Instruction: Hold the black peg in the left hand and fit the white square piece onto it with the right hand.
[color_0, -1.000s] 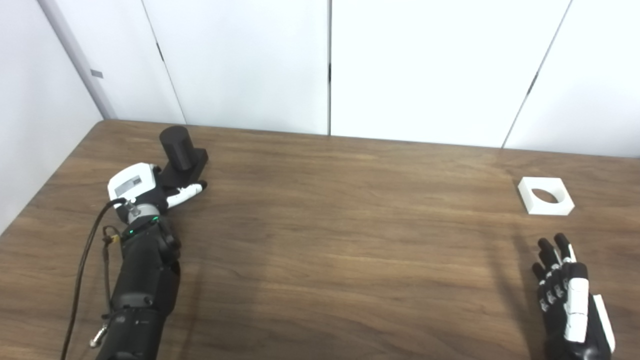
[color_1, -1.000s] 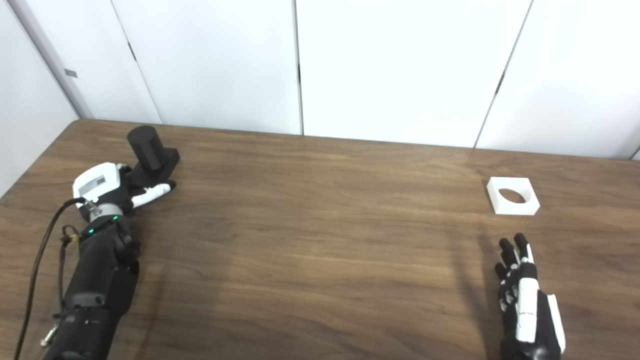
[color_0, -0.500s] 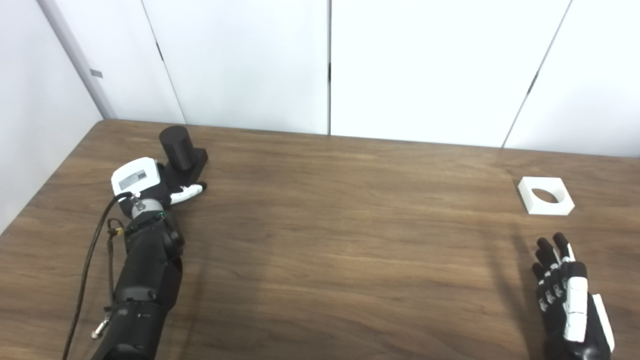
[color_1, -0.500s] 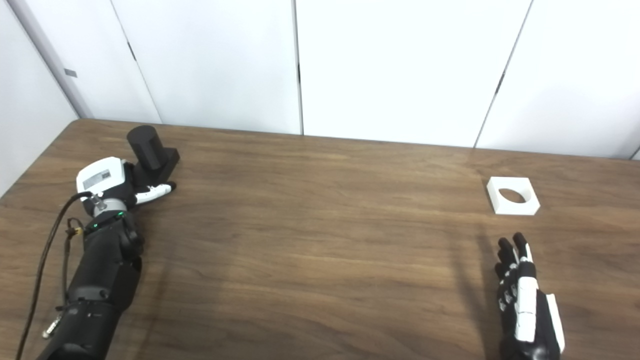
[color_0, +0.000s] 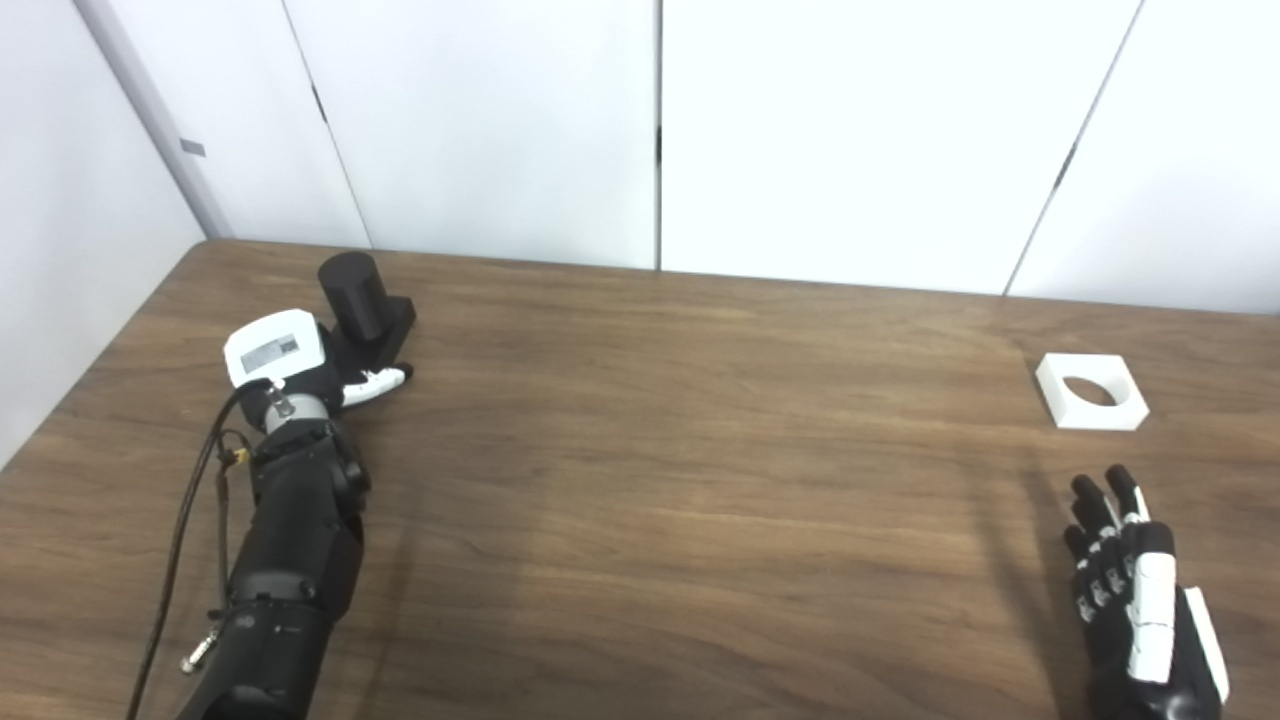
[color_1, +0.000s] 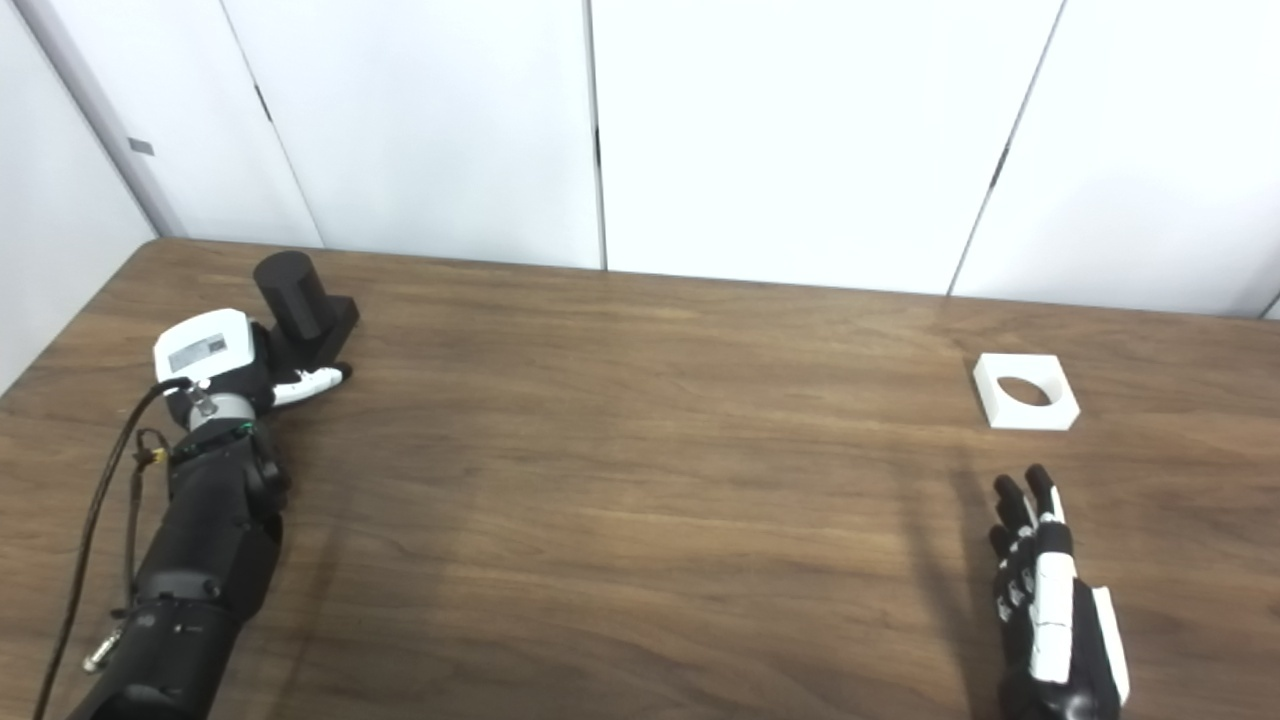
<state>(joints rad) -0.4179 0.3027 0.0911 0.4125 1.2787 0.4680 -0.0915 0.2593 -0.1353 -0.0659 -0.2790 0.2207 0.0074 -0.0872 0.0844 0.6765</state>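
The left hand (color_0: 300, 368) has moved a little forward, toward 12 o'clock, and now it touches the base of the black peg (color_0: 362, 308); I cannot tell if its fingers grip already. The peg stands upright at 10 o'clock on the table (color_0: 650, 480). The right hand (color_0: 1135, 590) stays spread and empty, with the white square piece (color_0: 1092, 392) lying near, at its 12 o'clock. I judge the grasp is only beginning.

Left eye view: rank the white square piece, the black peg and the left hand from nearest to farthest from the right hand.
1. white square piece, just beyond the right hand, on the table's right side.
2. black peg, behind the left hand, near the far left corner.
3. left hand, far across on the left.
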